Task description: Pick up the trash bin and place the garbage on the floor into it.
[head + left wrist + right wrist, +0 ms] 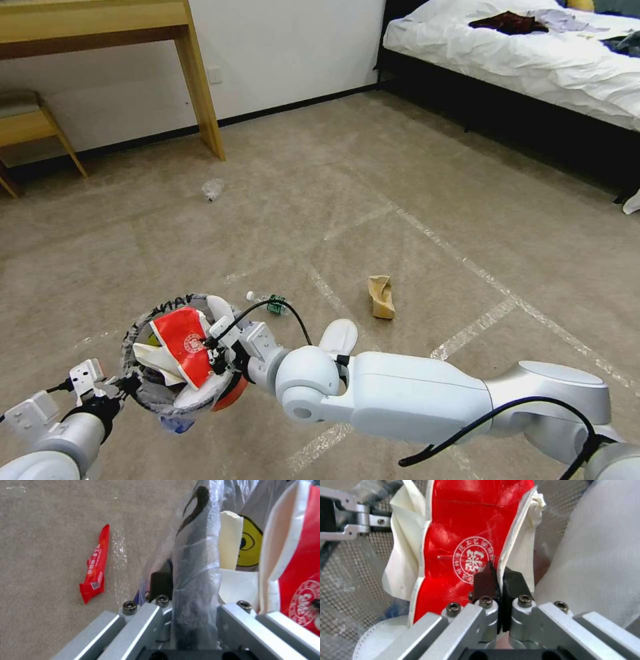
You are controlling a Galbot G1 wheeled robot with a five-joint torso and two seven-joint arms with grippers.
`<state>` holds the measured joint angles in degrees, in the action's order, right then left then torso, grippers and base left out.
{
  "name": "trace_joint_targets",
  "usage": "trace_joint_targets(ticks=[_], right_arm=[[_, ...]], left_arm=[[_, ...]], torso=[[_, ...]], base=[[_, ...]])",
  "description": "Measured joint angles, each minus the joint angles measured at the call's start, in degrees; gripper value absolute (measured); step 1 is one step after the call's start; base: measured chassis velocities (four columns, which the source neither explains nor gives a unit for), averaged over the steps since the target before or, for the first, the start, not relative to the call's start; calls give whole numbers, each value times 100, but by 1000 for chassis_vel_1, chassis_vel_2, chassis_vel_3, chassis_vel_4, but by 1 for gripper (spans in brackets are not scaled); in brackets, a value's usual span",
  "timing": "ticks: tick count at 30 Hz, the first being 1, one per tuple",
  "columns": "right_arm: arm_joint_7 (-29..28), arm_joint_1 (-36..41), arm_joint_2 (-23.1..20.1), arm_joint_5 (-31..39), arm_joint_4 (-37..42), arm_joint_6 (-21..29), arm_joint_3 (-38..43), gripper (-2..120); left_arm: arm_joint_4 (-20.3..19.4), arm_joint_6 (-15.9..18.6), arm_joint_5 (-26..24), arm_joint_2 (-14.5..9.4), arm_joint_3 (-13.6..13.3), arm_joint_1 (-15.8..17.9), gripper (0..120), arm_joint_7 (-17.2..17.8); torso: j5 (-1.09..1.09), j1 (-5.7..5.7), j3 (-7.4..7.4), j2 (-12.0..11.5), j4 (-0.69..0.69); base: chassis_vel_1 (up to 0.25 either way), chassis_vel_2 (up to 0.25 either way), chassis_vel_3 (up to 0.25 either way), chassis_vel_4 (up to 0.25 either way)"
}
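Head view puts the right tool (217, 352) over the mouth of the trash bin (137, 330), which hangs off the floor from the left tool (119, 388), clenched on the bag-lined rim at the bin's left side. The right wrist view shows the right tool's dark fingertips (485, 578) pinched on the edge of a red wrapper (470, 530) with a round white seal, most of its length already down among white paper and a white slipper sole inside the mesh wall.

To finish this drop cleanly, I judge the wrapper should go a little deeper before release, since it stands tall and could tip back over the rim. Releasing straight down, then lifting clear without snagging the plastic liner, looks safest. The left tool needs to hold the bin level meanwhile.

Beyond the right tool lie a small green-labelled bottle (272, 303) and a cardboard scrap (381, 297); another red wrapper (95, 566) lies beside the left tool.
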<state>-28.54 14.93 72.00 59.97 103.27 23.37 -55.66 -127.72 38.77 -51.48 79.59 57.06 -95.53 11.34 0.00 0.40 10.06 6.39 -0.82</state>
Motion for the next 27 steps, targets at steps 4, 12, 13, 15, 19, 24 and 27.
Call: trace_joint_targets(ticks=[4, 12, 13, 15, 19, 24, 27], right_arm=[[-41, -56, 45, 29, -38, 36, -66, 0], [-100, -210, 183, 108, -202, 118, -283, 0], [-100, -210, 183, 108, -202, 118, -283, 0], [-101, -233, 227, 108, -291, 126, -343, 0], [-102, -249, 258, 105, -359, 143, -372, 0], [-112, -280, 309, 98, -484, 193, -409, 0], [-125, -293, 346, 90, -602, 211, -455, 0]], left_arm=[[-1, 0, 2, 4, -3, 3, 1, 0], [-5, 0, 7, 28, -23, 11, 1, 1], [-5, 0, 7, 28, -23, 11, 1, 1], [-19, 1, 7, 40, -34, 12, 1, -2], [-23, 1, 7, 43, -35, 9, 1, -4], [-29, 2, 7, 42, -29, 6, 1, -8], [-29, 1, 7, 45, -23, 8, 1, -8]], torso=[[0, 0, 0, 0, 0], [0, 0, 0, 0, 0], [0, 0, 0, 0, 0], [0, 0, 0, 0, 0], [0, 0, 0, 0, 0], [0, 0, 0, 0, 0], [0, 0, 0, 0, 0]], base=[[0, 0, 0, 0], [0, 0, 0, 0], [0, 0, 0, 0], [0, 0, 0, 0], [0, 0, 0, 0], [0, 0, 0, 0], [0, 0, 0, 0]])
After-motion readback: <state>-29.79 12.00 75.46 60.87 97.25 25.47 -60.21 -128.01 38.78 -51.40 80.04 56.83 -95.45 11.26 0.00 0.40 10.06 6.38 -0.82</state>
